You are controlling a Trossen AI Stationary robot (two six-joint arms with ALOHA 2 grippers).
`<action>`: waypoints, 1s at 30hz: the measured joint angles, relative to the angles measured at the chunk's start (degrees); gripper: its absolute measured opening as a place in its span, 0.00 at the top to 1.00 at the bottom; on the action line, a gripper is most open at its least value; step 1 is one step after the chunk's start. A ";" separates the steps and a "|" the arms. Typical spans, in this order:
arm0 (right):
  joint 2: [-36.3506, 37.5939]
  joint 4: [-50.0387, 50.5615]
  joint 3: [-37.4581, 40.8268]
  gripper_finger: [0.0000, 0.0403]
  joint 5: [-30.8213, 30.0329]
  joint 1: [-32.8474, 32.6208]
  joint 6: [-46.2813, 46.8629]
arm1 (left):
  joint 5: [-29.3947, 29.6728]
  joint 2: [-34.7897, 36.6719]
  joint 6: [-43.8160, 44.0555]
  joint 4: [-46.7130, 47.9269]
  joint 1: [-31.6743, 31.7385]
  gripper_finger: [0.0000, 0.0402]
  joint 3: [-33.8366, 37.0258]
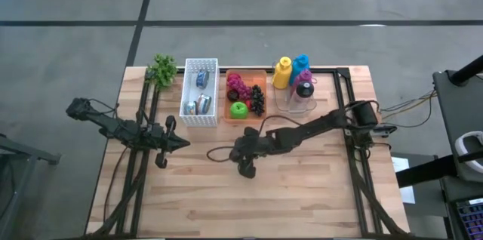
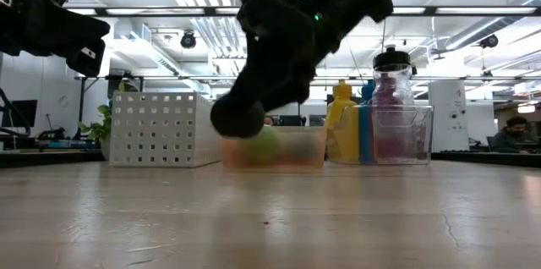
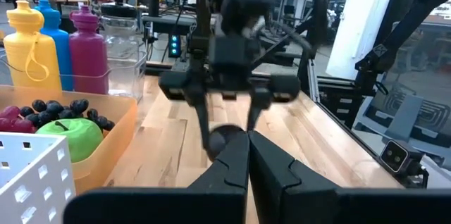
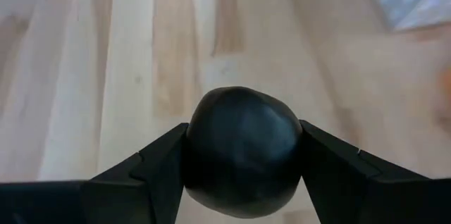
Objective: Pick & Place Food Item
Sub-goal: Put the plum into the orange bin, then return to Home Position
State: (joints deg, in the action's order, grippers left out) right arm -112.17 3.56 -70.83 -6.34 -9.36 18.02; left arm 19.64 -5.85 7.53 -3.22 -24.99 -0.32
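Here one right hand (image 4: 243,155) grips one dark fruit (image 4: 243,150).

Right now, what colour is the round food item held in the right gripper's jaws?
Black, or very dark; the round item shows best in the right wrist view, clamped in the right gripper.

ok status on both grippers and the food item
Right gripper shut on dark round fruit, above bare table. Left gripper shut, empty, waiting at left. Nothing in the way.
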 joint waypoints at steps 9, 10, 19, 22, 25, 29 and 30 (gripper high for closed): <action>9.02 7.32 -0.05 0.42 -6.07 5.99 -1.46 | 0.00 -0.35 0.13 0.00 -0.02 0.97 0.02; 9.76 8.85 -0.07 0.42 -6.23 7.20 -1.41 | 0.00 -0.37 0.13 0.00 -0.02 0.97 0.01; 10.67 15.74 0.04 0.40 -8.69 17.55 -0.77 | -0.02 -0.37 0.11 0.00 -0.02 0.97 0.02; 9.93 16.23 0.09 0.38 -8.22 19.81 -1.92 | -0.03 -0.37 0.11 0.00 -0.02 0.97 0.01; 9.72 16.82 0.11 0.35 -5.79 20.99 -2.09 | -0.04 -0.37 0.09 0.00 -0.02 0.97 0.02; 9.71 16.80 0.13 0.28 -5.75 21.17 -5.06 | -0.02 -0.37 -0.03 0.00 -0.02 0.97 0.01; 9.71 16.87 0.13 0.26 -5.78 21.15 -5.70 | -0.04 -0.37 -0.07 0.00 -0.02 0.97 0.01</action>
State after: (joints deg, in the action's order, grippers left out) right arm -102.45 20.43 -70.70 -12.12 11.79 12.32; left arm 19.59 -6.22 7.46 -3.22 -25.02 -0.30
